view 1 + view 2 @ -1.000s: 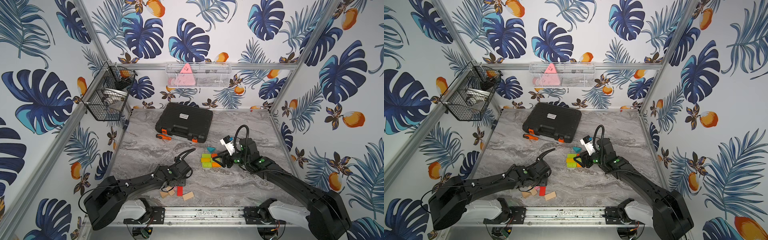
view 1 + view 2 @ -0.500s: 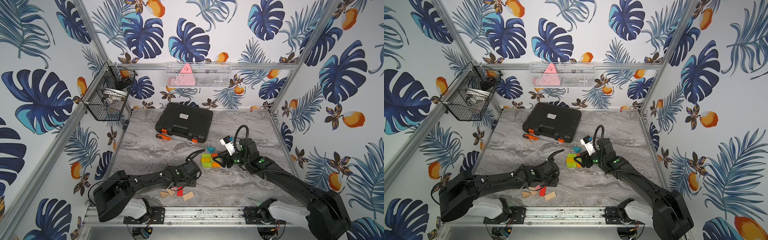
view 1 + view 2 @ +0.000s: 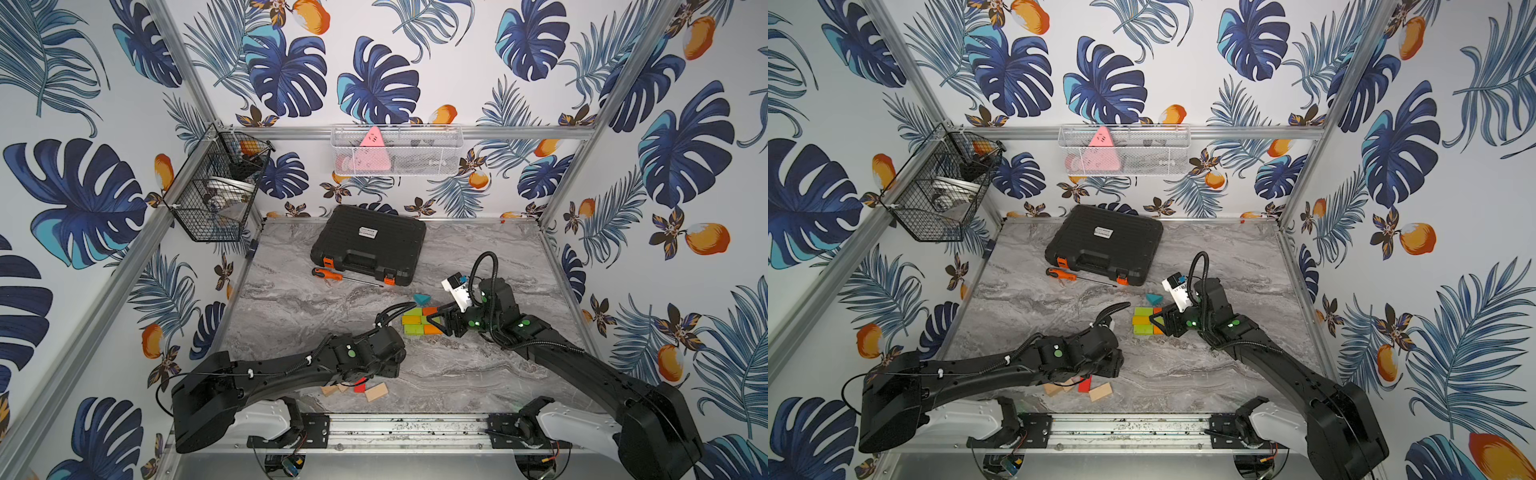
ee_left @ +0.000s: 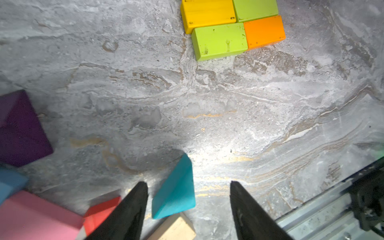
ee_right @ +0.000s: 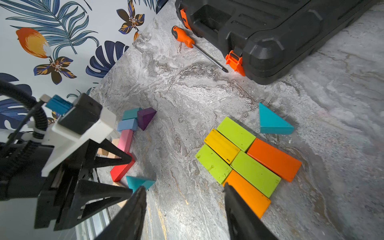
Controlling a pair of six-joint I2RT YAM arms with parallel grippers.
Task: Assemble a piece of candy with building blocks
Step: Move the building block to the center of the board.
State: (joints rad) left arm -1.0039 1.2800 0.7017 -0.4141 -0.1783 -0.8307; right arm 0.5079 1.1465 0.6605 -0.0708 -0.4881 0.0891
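I look across the marble table to a closed black case lying flat at the back. A screwdriver lies just beside its latched front edge. On my left wall hangs a black wire basket. A white mesh basket on the back wall holds a pink triangle.

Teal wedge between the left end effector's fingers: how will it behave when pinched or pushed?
The teal wedge looks like rigid painted wood, probably light. Its sloped faces may slip or twist between the left end effector's fingers. Pushed, it should slide on the smooth table, not roll.
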